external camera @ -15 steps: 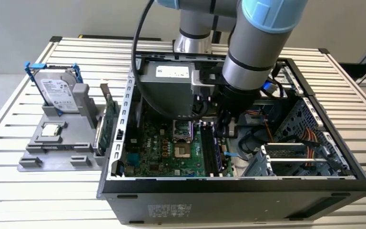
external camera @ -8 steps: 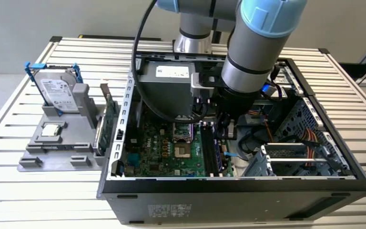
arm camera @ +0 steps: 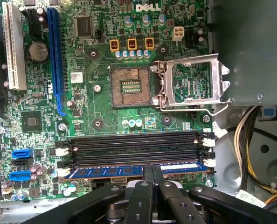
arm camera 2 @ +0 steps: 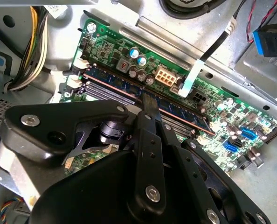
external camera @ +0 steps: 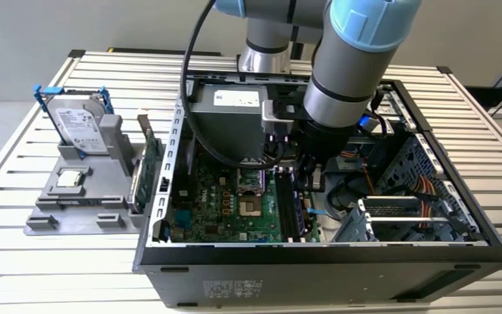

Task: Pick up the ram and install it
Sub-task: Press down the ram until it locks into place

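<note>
The ram (arm camera: 129, 171) stands on edge in the motherboard (arm camera: 106, 70) memory slot nearest the claw (arm camera: 152, 173); the claw body hides its lower edge and middle section in both wrist views. The claw's two fingers are shut together at the top of the ram's middle, not pinching it. In the exterior view, the arm (external camera: 342, 78) reaches steeply down into the open computer case (external camera: 321, 252), the dark claw showing below it.

ram (arm camera: 129, 171) middle hidden behind tool (arm camera: 152, 173), arm top cropped
</note>
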